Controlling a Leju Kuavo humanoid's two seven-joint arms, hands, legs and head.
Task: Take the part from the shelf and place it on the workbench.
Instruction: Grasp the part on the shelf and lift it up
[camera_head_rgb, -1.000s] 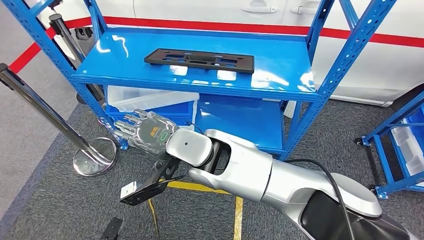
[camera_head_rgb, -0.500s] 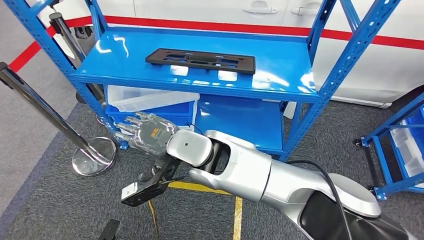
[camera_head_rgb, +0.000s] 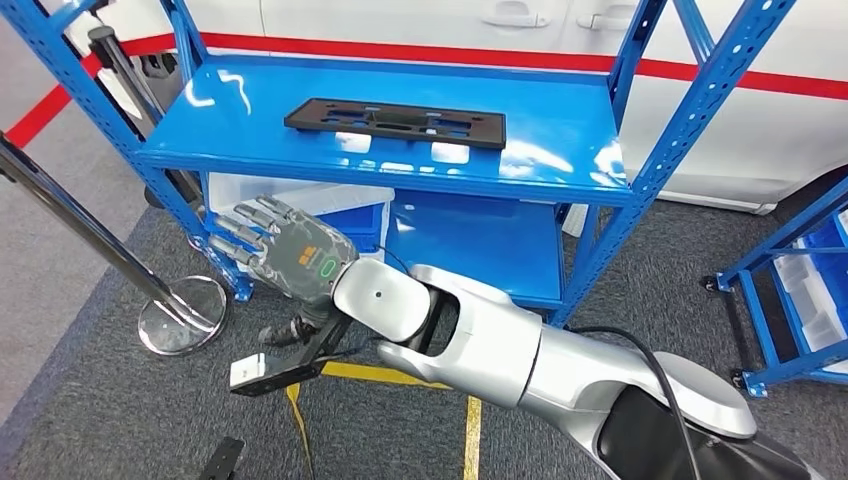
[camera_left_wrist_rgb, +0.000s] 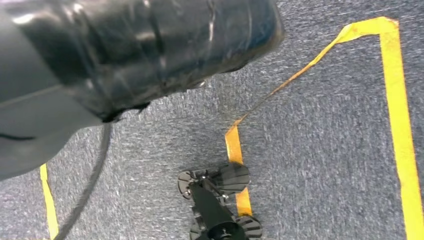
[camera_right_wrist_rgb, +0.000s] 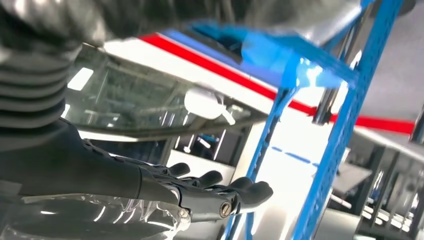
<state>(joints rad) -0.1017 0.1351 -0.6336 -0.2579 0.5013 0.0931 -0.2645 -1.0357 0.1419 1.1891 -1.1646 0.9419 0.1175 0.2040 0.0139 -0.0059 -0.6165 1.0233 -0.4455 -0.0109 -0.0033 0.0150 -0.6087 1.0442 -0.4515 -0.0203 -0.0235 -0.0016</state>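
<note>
Part (camera_head_rgb: 394, 122), black, flat and long with cut-out holes, lies on the top board of the blue shelf (camera_head_rgb: 560, 150), near the middle of the board and not touched by anything. The right robot hand (camera_head_rgb: 285, 253) is below the front edge of this board, in front of the lower level, with its back turned up and its fingers (camera_head_rgb: 245, 228) stretched out and apart; it holds nothing. The right wrist view shows the same dark fingers (camera_right_wrist_rgb: 220, 185) lying almost straight, with a blue post of the shelf beyond them. Behind the right robot hand, on the lower level, stands a clear plastic bin (camera_head_rgb: 300, 195). A metal stanchion with a round base (camera_head_rgb: 182, 316) stands on the grey carpet beside the shelf. Yellow tape lines (camera_left_wrist_rgb: 397, 110) run over the carpet. I cannot tell the state of the left robot hand.
</note>
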